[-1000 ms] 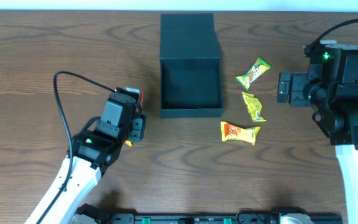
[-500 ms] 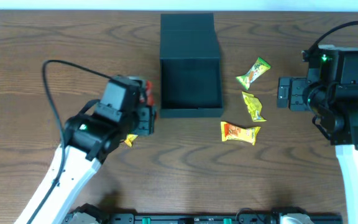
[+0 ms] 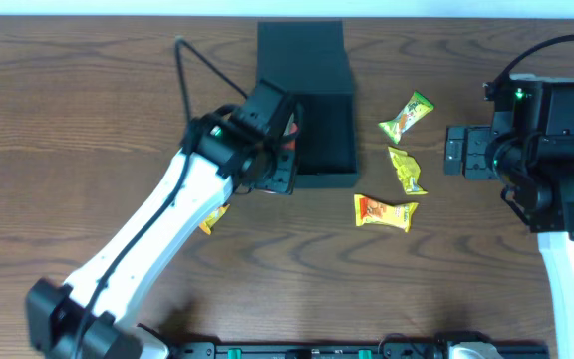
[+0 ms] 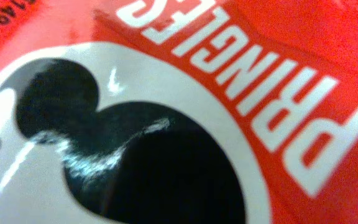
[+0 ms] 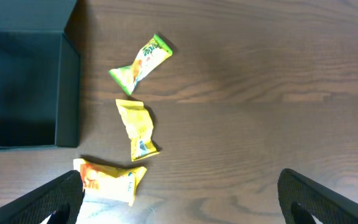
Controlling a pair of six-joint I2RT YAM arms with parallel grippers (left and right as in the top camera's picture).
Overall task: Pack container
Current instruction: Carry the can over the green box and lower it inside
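The red cylindrical can (image 4: 291,62), clamped by the left gripper (image 3: 287,150), should be lowered inside the dark teal cardboard box (image 3: 317,180) before release

Pringles can (image 4: 229,93) blurred and cropped at every edge; container (image 3: 327,140) left wall under the left arm (image 3: 157,237).
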